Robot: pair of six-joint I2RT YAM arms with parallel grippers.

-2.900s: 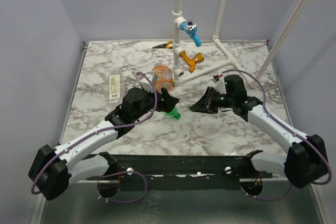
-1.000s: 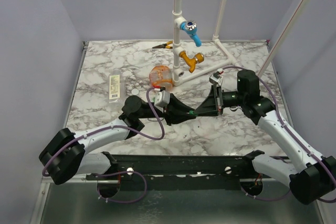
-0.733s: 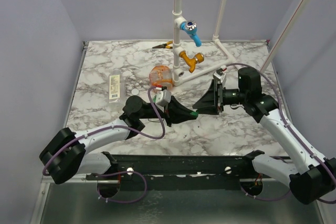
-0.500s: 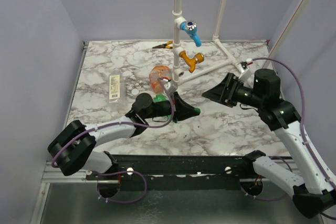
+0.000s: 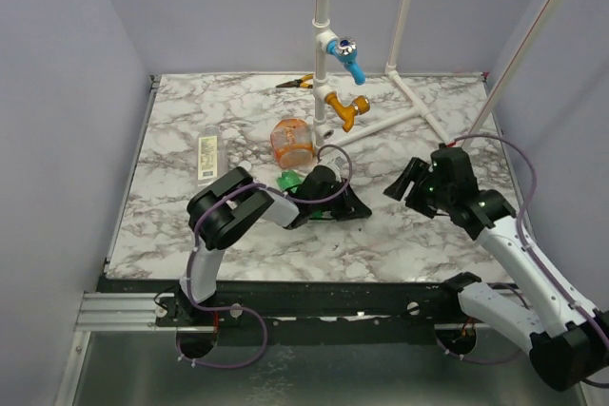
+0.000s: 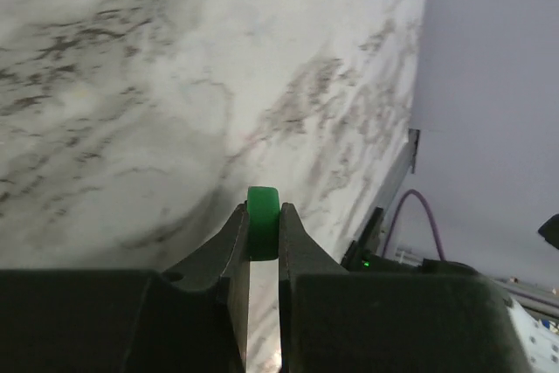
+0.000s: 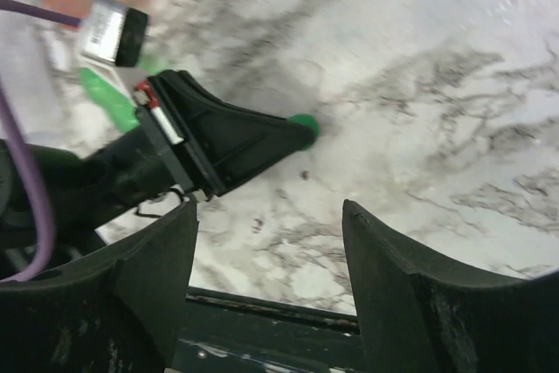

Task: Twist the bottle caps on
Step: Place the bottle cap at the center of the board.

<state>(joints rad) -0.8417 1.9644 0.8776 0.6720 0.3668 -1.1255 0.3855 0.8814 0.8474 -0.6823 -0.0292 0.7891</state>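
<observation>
The dark green cap (image 6: 263,231) is pinched edge-on at the very tips of my left gripper (image 5: 360,208), jaws closed on it, just above the marble table (image 5: 190,102), low centre in the left wrist view. The tip grip leaves most of the rim exposed, I judge so the cap can be offered to a bottle neck or passed over. The slim green bottle (image 5: 287,181) lies on its side just behind that wrist, centre of the top view. Cap and bottle are near but not mated, and the cap points away, toward the right of the frame. I can't tell from here how the neck faces. My right gripper (image 7: 266,216) is spread wide with nothing in it. It hangs right of centre in the top view, facing the cap, likely placed to take cap or bottle so 1 arm holds while the other twists. The wide orange bottle (image 5: 293,143) sits just above the green one, near the white pipe frame (image 5: 322,64). The clear labelled bottle (image 5: 207,155) lies well apart at the left. The green cap is not yet on.
</observation>
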